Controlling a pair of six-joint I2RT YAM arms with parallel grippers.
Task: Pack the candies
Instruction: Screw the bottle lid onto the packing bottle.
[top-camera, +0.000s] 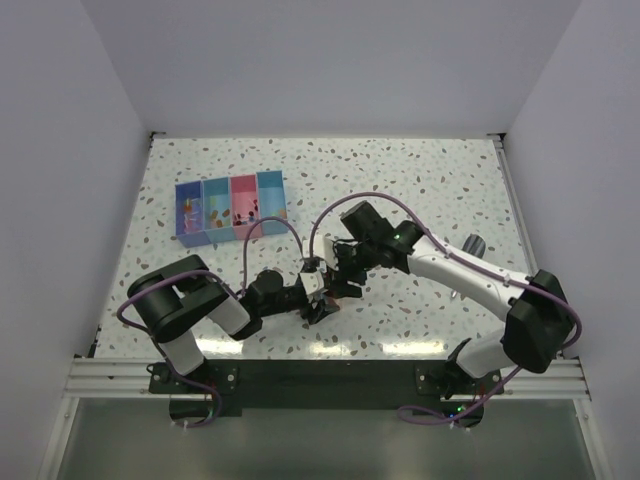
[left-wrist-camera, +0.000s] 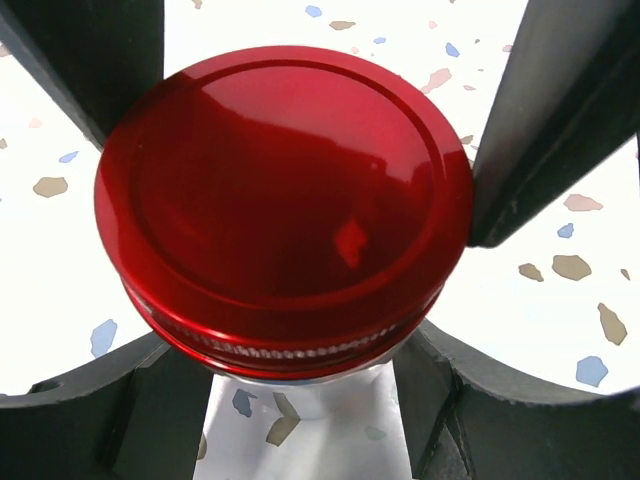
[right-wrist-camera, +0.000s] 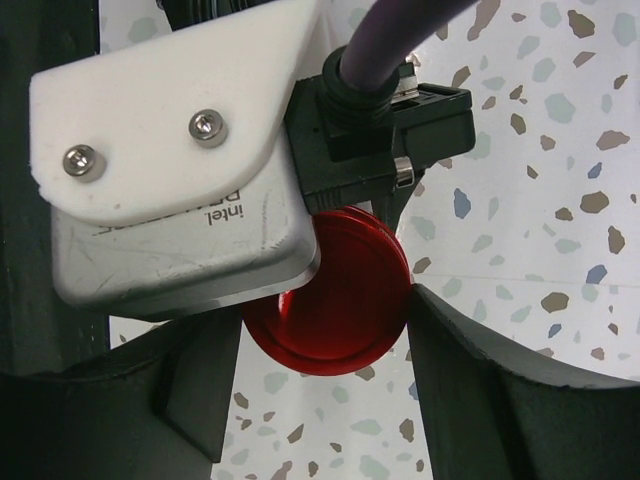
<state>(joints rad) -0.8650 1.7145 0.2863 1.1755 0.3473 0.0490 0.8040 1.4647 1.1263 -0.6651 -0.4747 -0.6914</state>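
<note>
Top external alone shows candies (top-camera: 228, 214); both wrists show red lid (left-wrist-camera: 285, 200).

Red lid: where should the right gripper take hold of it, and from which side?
Take the red lid by its ribbed side rim, with the right gripper spanning opposite edges and coming square onto the flat top. It is round and glossy, so probably only the rim offers purchase.
</note>
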